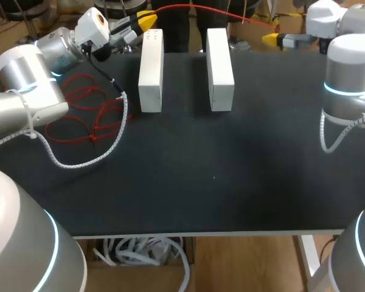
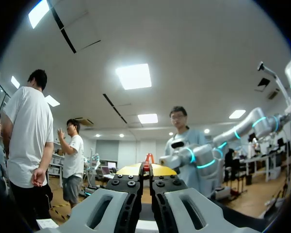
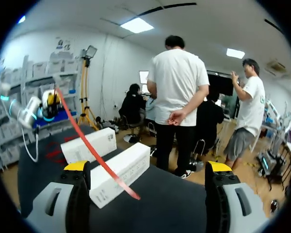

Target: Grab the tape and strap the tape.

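Left gripper: at 11 o'clock of the table in the head view. Its own wrist view showed the yellow tips pressed together, clamped on a sliver of red tape.
Right gripper: at 1 o'clock, by the far edge. Its wrist view showed the fingers spread wide, gripping nothing.
Red tape: a thin, flat, glossy band, running from the left gripper toward 1 o'clock above the far edge. Only the right wrist view showed its free end, hanging between the parted fingers and touching neither.
Red loops: loose tangled coils lying on the table at 10 o'clock.
White boxes: two long, matte rectangular blocks at 12 o'clock, side by side but apart, the left box and the right box.
Table: flat, matte black top.
Cable: white and spiral-wrapped, curving around the red loops.
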Controlling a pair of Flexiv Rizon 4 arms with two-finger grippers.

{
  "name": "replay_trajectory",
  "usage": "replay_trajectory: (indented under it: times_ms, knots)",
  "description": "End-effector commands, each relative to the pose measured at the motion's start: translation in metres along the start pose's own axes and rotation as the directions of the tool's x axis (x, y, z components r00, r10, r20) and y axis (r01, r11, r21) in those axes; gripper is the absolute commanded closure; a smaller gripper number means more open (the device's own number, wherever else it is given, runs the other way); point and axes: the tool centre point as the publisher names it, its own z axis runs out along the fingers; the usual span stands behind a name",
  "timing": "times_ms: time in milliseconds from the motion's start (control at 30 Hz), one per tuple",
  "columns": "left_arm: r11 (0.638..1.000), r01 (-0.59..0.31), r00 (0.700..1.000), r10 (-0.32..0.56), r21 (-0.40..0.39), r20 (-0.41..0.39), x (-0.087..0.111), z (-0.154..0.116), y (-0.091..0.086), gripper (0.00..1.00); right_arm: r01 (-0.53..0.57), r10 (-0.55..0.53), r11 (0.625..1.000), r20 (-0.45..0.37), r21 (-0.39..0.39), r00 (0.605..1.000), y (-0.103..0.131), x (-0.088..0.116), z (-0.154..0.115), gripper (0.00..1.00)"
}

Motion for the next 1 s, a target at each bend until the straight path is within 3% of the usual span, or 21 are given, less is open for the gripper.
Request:
replay_trajectory:
  times_ms: [33,167,200,233,300,333,367,967,1000]
  knots:
    - [1.0,-0.001,1.0,0.001,0.0,0.004,0.001,0.0,0.0,1.0,-0.338,0.33,0.939,0.107,0.064,0.938,0.005,0.019,-0.048,0.0]
    - [1.0,-0.001,1.0,0.001,0.0,0.004,0.001,0.0,0.0,1.0,-0.466,0.465,0.885,0.111,-0.011,0.879,0.0,0.024,-0.071,0.0]
    - [1.0,-0.001,1.0,0.001,0.0,0.004,0.001,0.0,0.0,1.0,-0.521,0.527,0.85,0.106,-0.08,0.843,0.001,0.024,-0.076,0.0]
    - [1.0,-0.001,1.0,0.001,0.0,0.004,0.001,0.0,0.0,1.0,-0.565,0.581,0.81,0.087,-0.159,0.809,0.001,0.023,-0.081,0.0]
    - [1.0,-0.001,1.0,0.001,0.0,0.004,0.001,0.0,0.0,1.0,-0.572,0.641,0.711,0.044,-0.408,0.766,0.0,0.022,-0.089,0.0]
    - [1.0,-0.001,1.0,0.001,0.0,0.004,0.001,0.0,0.0,1.0,-0.558,0.668,0.632,0.014,-0.538,0.744,-0.001,0.021,-0.091,0.0]
    - [1.0,-0.001,1.0,0.001,0.0,0.004,0.001,0.0,0.0,1.0,-0.521,0.653,0.545,-0.057,-0.656,0.755,-0.004,0.021,-0.093,0.0]
    - [1.0,-0.001,1.0,0.001,0.0,0.004,0.001,0.0,0.0,1.0,-0.521,0.653,0.545,-0.057,-0.656,0.755,-0.004,0.021,-0.093,0.0]
    - [1.0,-0.001,1.0,0.001,0.0,0.004,0.001,0.0,0.0,1.0,-0.469,0.681,0.555,0.051,-0.687,0.73,-0.005,0.028,-0.093,0.0]
